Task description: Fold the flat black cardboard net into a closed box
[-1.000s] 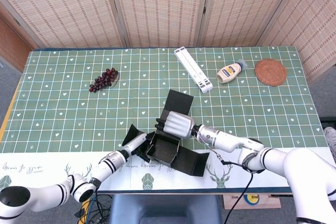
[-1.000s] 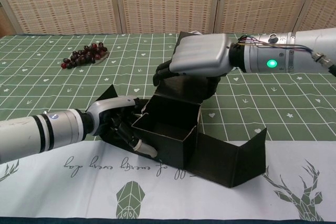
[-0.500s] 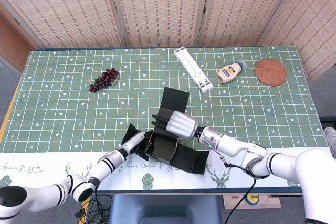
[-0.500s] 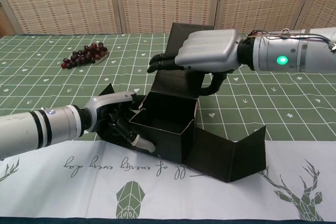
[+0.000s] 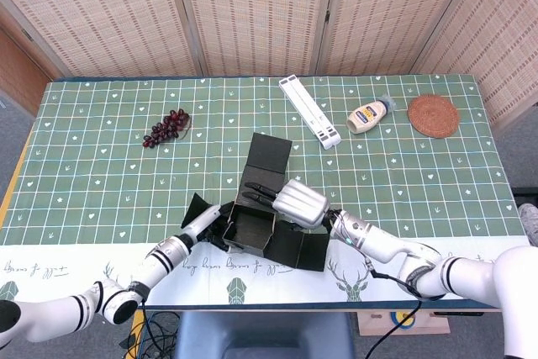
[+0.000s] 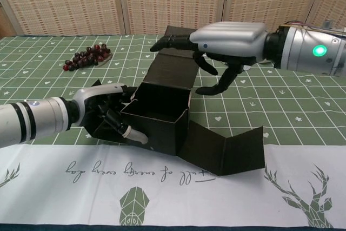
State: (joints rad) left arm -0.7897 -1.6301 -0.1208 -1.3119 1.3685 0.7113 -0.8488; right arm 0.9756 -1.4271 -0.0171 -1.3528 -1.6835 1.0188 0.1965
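Two hands work the half-formed black box [image 6: 162, 117], which sits near the table's [image 5: 84, 157] front edge: the left hand [image 6: 105, 113] grips its left wall, while the right hand [image 6: 216, 44] hovers released, fingers spread, above the raised rear lid flap [image 6: 175, 68]. Sound technique would probably press that flap evenly forward and down while the left hand keeps the walls square.
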